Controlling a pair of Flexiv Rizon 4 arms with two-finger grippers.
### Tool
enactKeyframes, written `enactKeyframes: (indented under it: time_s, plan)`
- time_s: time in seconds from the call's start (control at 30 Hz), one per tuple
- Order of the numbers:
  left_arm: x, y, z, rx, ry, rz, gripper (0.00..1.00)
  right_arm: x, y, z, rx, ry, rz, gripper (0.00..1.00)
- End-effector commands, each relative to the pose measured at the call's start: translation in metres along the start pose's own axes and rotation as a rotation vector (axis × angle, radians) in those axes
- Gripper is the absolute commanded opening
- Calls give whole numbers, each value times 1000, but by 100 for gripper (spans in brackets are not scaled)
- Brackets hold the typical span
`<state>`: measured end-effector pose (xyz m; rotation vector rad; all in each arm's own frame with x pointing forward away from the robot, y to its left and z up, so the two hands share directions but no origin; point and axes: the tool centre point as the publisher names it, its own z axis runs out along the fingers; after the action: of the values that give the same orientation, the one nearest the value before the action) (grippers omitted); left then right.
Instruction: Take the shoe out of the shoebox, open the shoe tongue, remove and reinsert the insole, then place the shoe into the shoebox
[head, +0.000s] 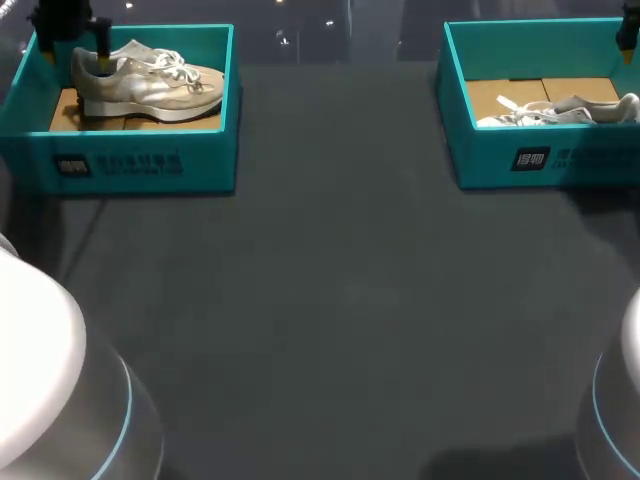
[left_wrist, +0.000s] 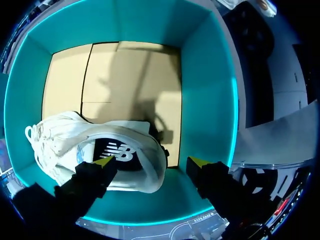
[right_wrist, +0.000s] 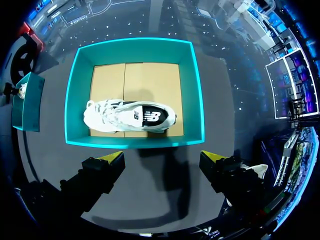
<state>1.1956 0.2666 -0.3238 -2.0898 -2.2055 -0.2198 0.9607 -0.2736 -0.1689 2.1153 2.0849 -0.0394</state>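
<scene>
Left hand (left_wrist: 151, 162) hangs pointing straight down, its tips spread wide; right hand (right_wrist: 162, 156) likewise, tips well apart

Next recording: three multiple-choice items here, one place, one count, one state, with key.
1. Where is the left gripper?
A) over bare table
B) inside the left shoebox, at its shoe's heel
C) on the box's outer rim

2. How many shoeboxes hold a shoe?
A) one
B) three
C) two

3. The right gripper is:
A) open, holding nothing
B) shut on a shoe
C) shut on a box wall

Key: 1 B, teal walls surround its tips; 2 C, the right shoebox holds a second shoe; 3 A, its yellow tips stand apart with nothing between them.
</scene>
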Motion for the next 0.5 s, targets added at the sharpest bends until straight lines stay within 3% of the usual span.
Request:
enactKeyframes:
  time_s: [0.03, 0.5]
  plan:
    - [-2, 6, 9, 21, 9, 1, 87, 0, 0, 0, 1, -1, 1, 100]
    - [0, -1, 27, 48, 26, 7, 76, 0, 0, 0, 1, -1, 1, 100]
